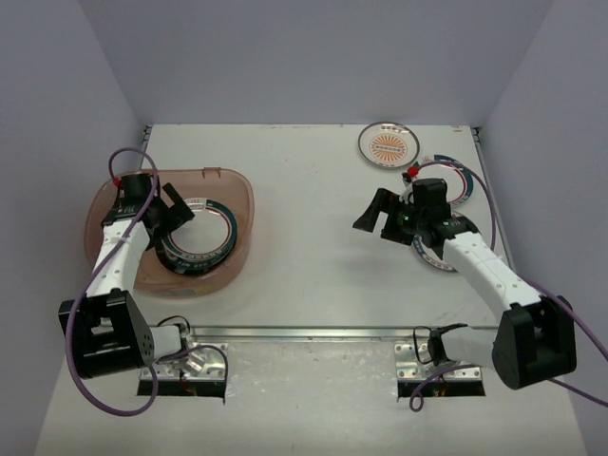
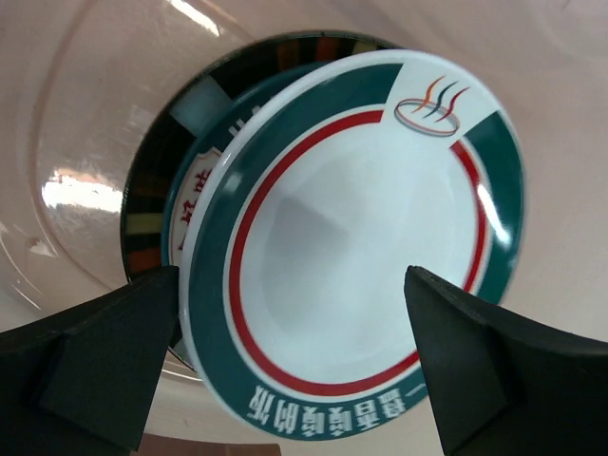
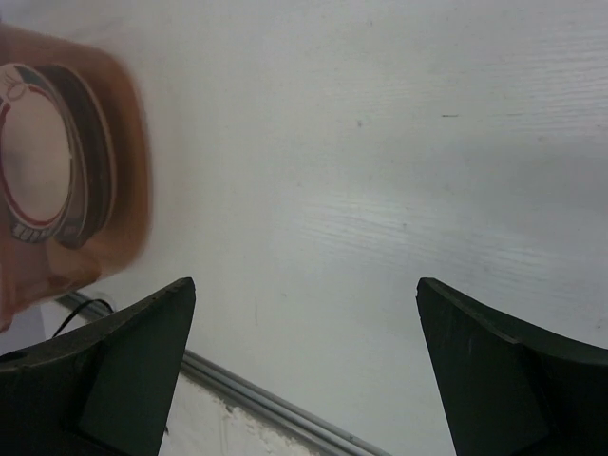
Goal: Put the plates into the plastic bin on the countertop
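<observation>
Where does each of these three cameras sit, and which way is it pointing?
Top external: above and behind the arms, looking down on the countertop; left gripper and right gripper both show.
Left wrist: mounted on that wrist, looking down into the plastic bin at the stacked plates; its spread fingers show.
Right wrist: mounted on that wrist, looking across the countertop toward the bin; its spread fingers show.
Shared: all three see the bin with plates.
</observation>
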